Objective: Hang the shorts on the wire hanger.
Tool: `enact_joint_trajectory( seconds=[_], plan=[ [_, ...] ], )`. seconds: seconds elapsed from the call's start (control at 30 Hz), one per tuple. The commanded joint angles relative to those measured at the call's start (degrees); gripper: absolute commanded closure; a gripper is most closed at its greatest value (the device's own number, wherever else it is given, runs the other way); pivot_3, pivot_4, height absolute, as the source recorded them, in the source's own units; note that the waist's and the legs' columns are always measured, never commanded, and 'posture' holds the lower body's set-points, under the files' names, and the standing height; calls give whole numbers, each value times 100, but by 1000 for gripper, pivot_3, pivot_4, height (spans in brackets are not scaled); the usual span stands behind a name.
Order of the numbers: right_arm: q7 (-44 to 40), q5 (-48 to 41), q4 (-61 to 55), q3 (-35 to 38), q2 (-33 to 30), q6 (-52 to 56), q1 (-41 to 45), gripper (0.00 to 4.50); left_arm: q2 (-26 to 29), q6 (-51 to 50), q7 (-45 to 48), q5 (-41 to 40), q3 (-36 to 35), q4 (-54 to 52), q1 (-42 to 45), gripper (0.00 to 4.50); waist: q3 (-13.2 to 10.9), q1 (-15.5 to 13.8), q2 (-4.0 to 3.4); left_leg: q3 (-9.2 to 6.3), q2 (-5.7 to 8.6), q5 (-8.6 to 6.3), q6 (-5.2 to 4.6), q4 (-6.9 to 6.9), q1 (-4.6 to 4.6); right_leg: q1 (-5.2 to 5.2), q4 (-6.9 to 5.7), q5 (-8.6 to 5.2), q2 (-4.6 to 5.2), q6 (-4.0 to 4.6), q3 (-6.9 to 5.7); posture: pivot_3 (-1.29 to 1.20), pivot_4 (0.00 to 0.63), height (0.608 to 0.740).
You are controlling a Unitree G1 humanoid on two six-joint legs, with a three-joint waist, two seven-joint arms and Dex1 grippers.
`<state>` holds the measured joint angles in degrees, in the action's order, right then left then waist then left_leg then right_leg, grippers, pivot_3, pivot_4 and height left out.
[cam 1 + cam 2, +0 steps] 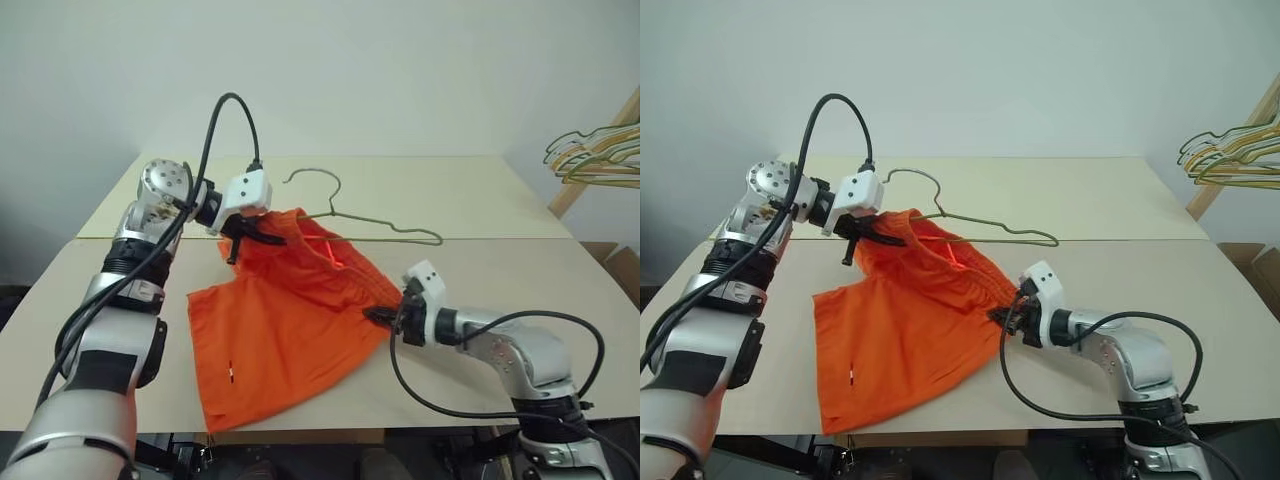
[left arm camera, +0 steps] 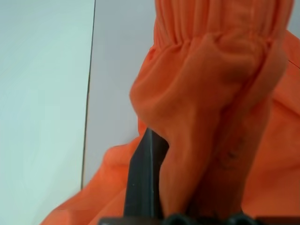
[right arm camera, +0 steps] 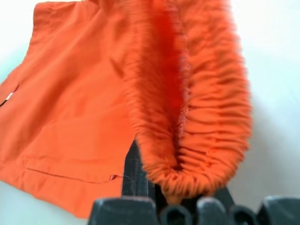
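— While the left gripper (image 1: 243, 236) is pinching the shorts (image 1: 290, 320) raised, where is the right gripper (image 1: 385, 318)?
— Reaching low over the worktop (image 1: 480, 190), jaws pinching the waistband; the wire hanger (image 1: 370, 222) is lying behind.

Shorts (image 1: 290, 320): bright orange thin fabric, gathered elastic waistband, tiny white tag near the lower hem; waistband raised and stretched from 11 o'clock to 3 o'clock, legs draped flat on the surface toward 7 o'clock. Wire hanger (image 1: 380, 225): thin dull olive-gold, triangular, small hook; lies at 12 o'clock from the shorts, one end hidden by the waistband.
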<state>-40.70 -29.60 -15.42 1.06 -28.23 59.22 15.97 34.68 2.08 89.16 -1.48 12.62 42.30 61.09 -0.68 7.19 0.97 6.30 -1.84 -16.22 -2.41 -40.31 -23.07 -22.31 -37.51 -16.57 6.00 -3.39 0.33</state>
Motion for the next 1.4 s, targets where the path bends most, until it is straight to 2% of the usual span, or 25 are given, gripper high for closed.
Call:
enact_joint_trajectory(
  seconds=[0.03, 0.1, 0.2, 0.33, 0.53, 0.67, 0.8, 0.93, 1.13, 1.27, 1.4],
  plan=[
    [-236, -176, -18, 382, -446, -92, 15, 4485, 477, -454, 302, -729, -19, -338, -71, 4500, 0, 12, 0, 0, -1, 0, 0, 0, 0, -1, -1, 0, 0, 0, 1, -140, 0, 740],
    [-336, -249, 128, 469, -656, -55, 38, 4485, 725, -629, 334, -1152, 138, -459, -167, 4500, 0, 15, 0, 1, -6, -1, -1, 1, -1, -4, -2, 0, 0, 0, 4, -142, 0, 740],
    [-640, -365, 403, 576, -1047, -53, 103, 4485, 1503, -674, 334, -2031, 889, -882, -391, 4500, -1, 23, -1, 2, -11, -6, -10, 1, 2, -4, -5, 0, 0, 0, 9, -137, 0, 740],
    [-987, -462, 612, 470, -1470, -99, 275, 4485, 1968, -284, 334, -2302, 1453, -1051, -568, 4500, -1, -36, -1, 3, -10, -13, -22, 1, 10, 1, -9, 0, 2, 0, 13, -129, 0, 740],
    [-1189, -436, 823, 345, -1712, -204, 408, 4485, 1951, -149, 334, -2172, 1524, -980, -645, 4500, -1, -91, -1, 5, -4, -12, -20, -6, 6, 2, -4, -1, 1, -2, 10, -123, 0, 740],
    [-1319, -432, 784, 339, -1824, -296, 395, 4485, 1772, -49, 259, -1440, 1371, -751, -656, 4500, -1, -106, -1, 7, 2, -8, -13, -6, 2, 1, -2, -2, 1, -4, 11, -123, 0, 740],
    [-1351, -424, 764, 322, -1920, -377, 311, 4485, 1526, -270, 322, -1676, 967, -610, -674, 4500, -1, -111, 0, 9, 1, -8, -13, -10, -1, -2, -1, -3, 0, -4, 11, -133, 0, 740],
    [-1426, -471, 681, 331, -2002, -473, 197, 4485, 1446, -273, 334, -1474, 830, -486, -699, 4500, -1, -111, -1, 9, 1, -9, -14, -11, -1, -2, -1, -3, 0, -5, 11, -134, 0, 740],
    [-1672, -462, 604, 393, -2227, -749, 29, 4485, 1846, 135, 334, -1280, 1366, -597, -866, 4500, -1, -141, -1, 9, 0, -9, -14, -10, -1, -3, -1, -3, 0, -5, 12, -127, 0, 740],
    [-1823, -462, 612, 412, -2303, -971, 127, 4485, 1792, 601, 332, -658, 1385, -266, -866, 4500, -1, -160, 0, 11, 0, -10, -17, -12, 1, 0, 0, -3, 0, -5, 13, -125, 0, 740],
    [-1826, -428, 304, 268, -2280, -1097, 274, 4485, 1632, 749, 329, -453, 1329, -194, -873, 4500, -1, -161, 0, 12, 0, -10, -16, -12, 0, -1, 3, -3, 0, -5, 12, -124, 0, 740]
  ],
)
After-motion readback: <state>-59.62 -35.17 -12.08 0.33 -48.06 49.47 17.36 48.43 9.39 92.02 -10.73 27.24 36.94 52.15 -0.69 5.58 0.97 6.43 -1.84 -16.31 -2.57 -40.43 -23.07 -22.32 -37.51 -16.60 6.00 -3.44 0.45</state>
